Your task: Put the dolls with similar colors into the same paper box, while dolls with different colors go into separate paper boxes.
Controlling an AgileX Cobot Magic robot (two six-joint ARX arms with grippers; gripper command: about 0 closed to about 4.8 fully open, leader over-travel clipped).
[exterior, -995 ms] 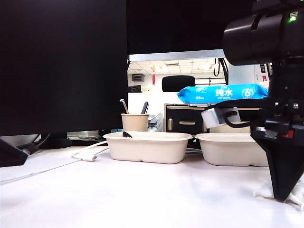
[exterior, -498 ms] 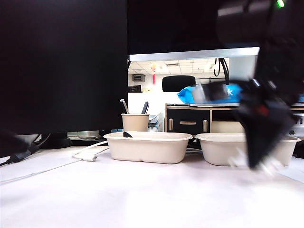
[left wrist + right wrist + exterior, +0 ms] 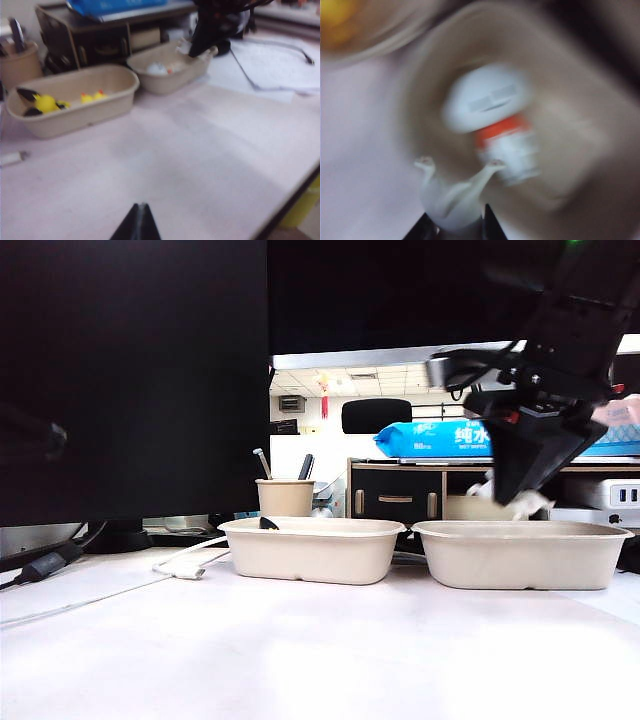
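my right gripper point(image 3: 454, 227) is clamped on the limp white doll point(image 3: 451, 197), hanging over the right box point(image 3: 520, 554) where the other white doll point(image 3: 492, 112) lies. next i lower and let go. my left gripper point(image 3: 139, 222), well back from both boxes, looks closed and empty.

The exterior view is sharp but harshly contrasted: the upper left and top of the frame fall into solid black, while a bright, lit office shows through the gap at centre. The table point(image 3: 300, 650) glows pale with a soft sheen and only faint shadows under the paper boxes point(image 3: 311, 549). The left wrist view is dim, soft and slightly out of focus, with a pinkish cast over the table. The right wrist view is heavily smeared by motion blur; the white plush point(image 3: 492, 112) and tray edges streak into one another.
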